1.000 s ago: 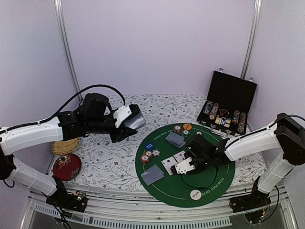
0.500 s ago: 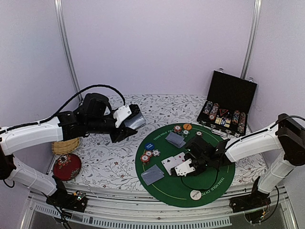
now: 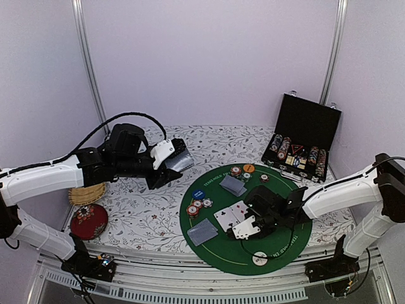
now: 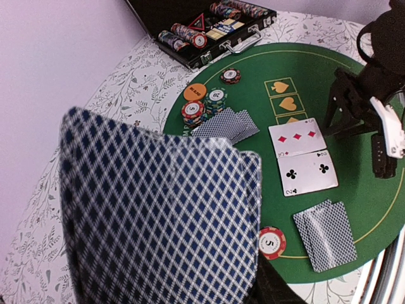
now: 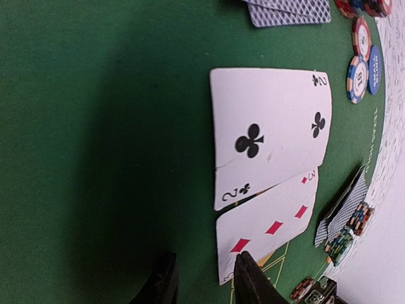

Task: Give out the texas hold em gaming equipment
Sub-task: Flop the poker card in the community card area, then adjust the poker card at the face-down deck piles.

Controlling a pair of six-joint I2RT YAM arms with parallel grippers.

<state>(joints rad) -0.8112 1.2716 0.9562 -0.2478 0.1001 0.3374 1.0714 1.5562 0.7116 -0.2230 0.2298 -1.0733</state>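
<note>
A: Top view: bright, even light from overhead, soft shadows, sharp throughout.
B: Left wrist: held cards [image 4: 158, 215] close up, blurred; green mat [image 4: 370, 209] behind in focus.
A: Right wrist: broad dark shadow across the green mat, far chip stacks [image 5: 345, 244] soft.

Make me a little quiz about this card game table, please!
1. True or false: the black case has its lid shut.
2. Which two cards lie face up on the green mat?
A. two of clubs and three of diamonds
B. two kings
C. ace and queen of spades
3. Fill in: the left hand holds a stack of ____.

Key: 1 false, the lid is open. 2 A. 3 playing cards.
</note>
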